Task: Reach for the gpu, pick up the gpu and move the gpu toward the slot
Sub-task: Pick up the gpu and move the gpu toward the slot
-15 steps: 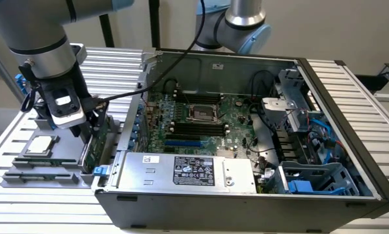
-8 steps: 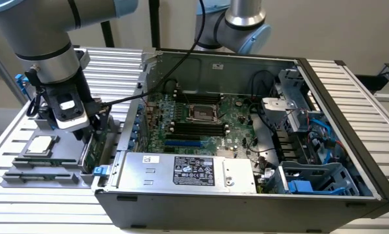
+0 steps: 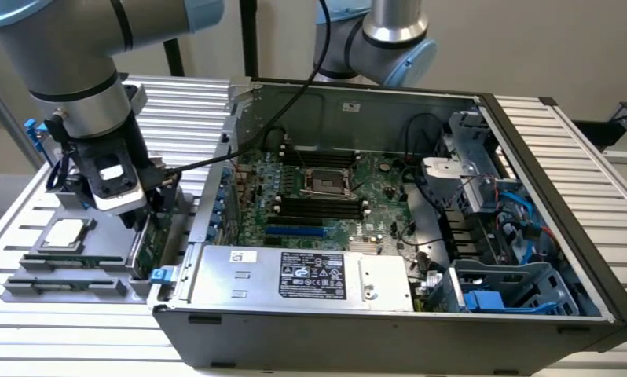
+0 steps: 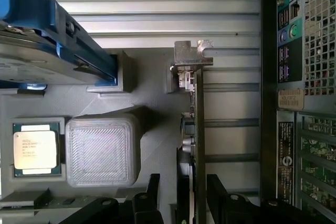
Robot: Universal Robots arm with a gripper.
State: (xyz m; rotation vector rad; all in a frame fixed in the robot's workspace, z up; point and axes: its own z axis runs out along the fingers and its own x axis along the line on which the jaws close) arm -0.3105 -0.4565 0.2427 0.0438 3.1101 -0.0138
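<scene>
Wrist view showed the gripper (image 4: 182, 187) with its dark fingers (image 4: 219, 195) spread apart, one on each side of the gpu (image 4: 199, 129). The card stood on edge in a grey fixture tray (image 4: 152, 103), its silver bracket (image 4: 191, 56) at the far end. The fingers did not appear to press on the card, so nothing was clamped. On the same tray lay a CPU chip (image 4: 34, 148) in its own pocket and a hard drive (image 4: 47, 51) with blue rails, both apart from the card.

From the exterior view, the tray sat on the slatted table (image 3: 565, 157) just beside the open computer case (image 3: 397, 322), on the exterior view's left, with the arm above it. The motherboard (image 3: 324, 188) and its blue expansion slots (image 3: 292, 232) lay inside the case, well apart from the card.

I judged the reach nearly complete and the pick-up not begun. Closing on so thin a board would call for the pads to meet its flat faces squarely, clear of the bracket.
</scene>
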